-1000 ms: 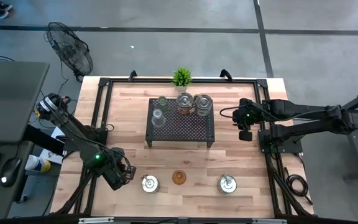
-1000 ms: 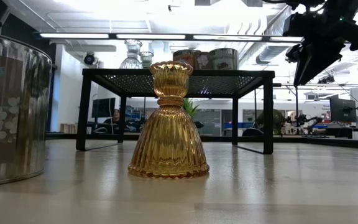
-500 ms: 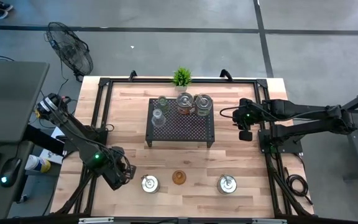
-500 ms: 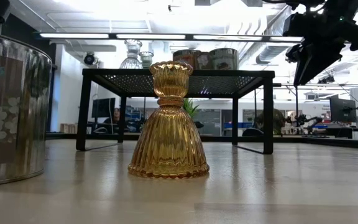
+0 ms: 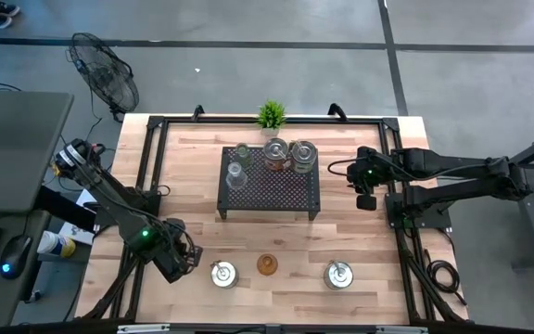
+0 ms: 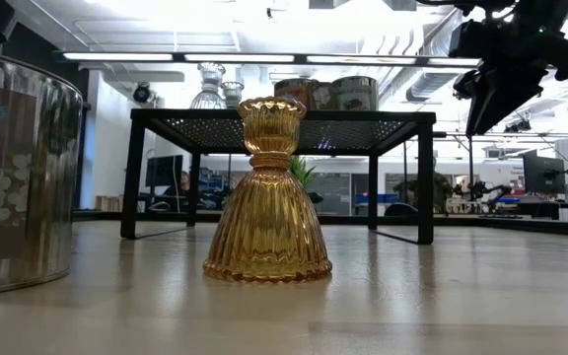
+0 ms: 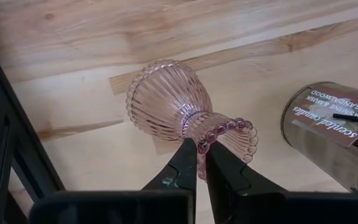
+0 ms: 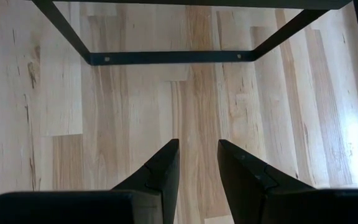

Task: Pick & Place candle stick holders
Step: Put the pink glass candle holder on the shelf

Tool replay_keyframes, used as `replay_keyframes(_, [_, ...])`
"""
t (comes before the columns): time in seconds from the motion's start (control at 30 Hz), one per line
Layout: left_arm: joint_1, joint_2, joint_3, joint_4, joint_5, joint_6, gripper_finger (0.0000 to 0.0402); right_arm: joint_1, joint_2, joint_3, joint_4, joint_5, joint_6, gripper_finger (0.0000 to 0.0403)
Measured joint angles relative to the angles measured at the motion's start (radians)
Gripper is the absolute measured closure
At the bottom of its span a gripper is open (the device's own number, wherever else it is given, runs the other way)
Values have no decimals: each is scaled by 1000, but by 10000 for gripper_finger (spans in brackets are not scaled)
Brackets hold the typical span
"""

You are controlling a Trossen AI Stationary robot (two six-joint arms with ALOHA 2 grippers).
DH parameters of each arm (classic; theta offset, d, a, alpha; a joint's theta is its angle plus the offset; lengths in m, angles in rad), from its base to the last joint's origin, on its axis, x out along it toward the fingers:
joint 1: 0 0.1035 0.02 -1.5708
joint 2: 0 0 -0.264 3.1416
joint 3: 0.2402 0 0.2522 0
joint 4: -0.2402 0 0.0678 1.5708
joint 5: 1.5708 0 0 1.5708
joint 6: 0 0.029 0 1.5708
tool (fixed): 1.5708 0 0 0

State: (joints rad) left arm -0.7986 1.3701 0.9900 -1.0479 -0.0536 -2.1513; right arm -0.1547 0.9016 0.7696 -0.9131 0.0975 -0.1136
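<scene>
- Nothing has visibly shifted over the last second: both arms and every holder sit where they were, so the work is at a pause rather than mid-move.
- The left pincer (image 7: 197,163) is low near the bench's front-left corner, clenched on the beaded rim of a pink glass holder (image 7: 179,109), its fingertips pinching one edge of the cup. Whether the holder rests on the wood or is just lifted cannot be told.
- Because that grip has not changed, the holder looks secured and ready to be carried; a pinch on one rim edge of ribbed glass may let it swing or slip once it is moved.
- Just beside the pink holder stands a silver tin candle (image 5: 222,274), close enough to be clipped on the way out.
- Along the front edge an amber holder (image 5: 267,265) stands upright at mid-bench, with another silver tin (image 5: 338,274) farther toward the front-right corner.
- The black rack (image 5: 269,190) in the bench's middle already carries a clear holder (image 5: 235,174), a greenish holder (image 5: 242,152) and two silver pieces (image 5: 288,154) along its back edge.
- The small plant (image 5: 271,114) sits at the bench's back edge.
- The right pincer (image 8: 197,163) hangs in the air just off the rack's right side, fingers parted and grasping nothing, waiting.
</scene>
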Motion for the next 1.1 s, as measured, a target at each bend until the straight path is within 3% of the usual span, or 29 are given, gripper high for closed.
replay_keyframes(0.4, [0, 5, -7, -3, 4, 0, 295, 0, 0, 0, 0, 0, 0, 302])
replay_keyframes(1.1, [1, 62, -2, 15, 39, 0, 287, 0, 0, 0, 0, 0, 1, 302])
